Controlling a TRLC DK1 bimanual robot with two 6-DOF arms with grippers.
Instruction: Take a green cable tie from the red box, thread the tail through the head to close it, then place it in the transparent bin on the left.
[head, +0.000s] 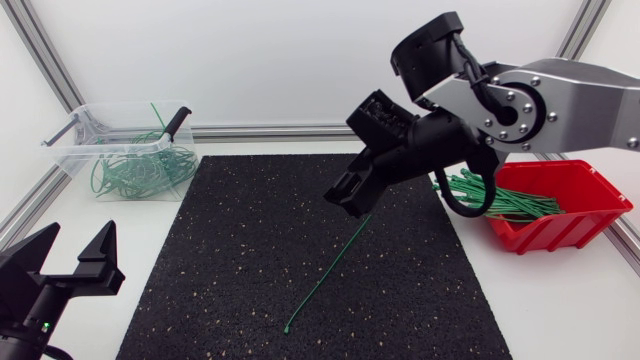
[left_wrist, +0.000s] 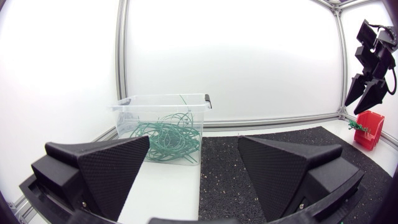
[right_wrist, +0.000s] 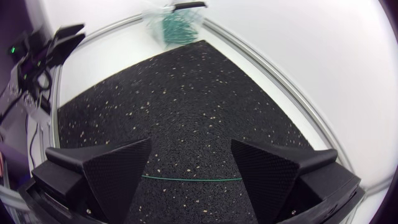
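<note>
Centre frame, the right gripper (head: 345, 195), fingers apart, hovers over one green cable tie (head: 325, 270) lying straight on the black mat (head: 230, 260), likely lined up for pickup. Lower left, the left gripper (head: 80, 232) sits with fingers spread.

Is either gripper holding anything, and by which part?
Nothing, it seems. The left gripper is open and empty; the right gripper is open over the cable tie, which seems to lie on the mat.
</note>
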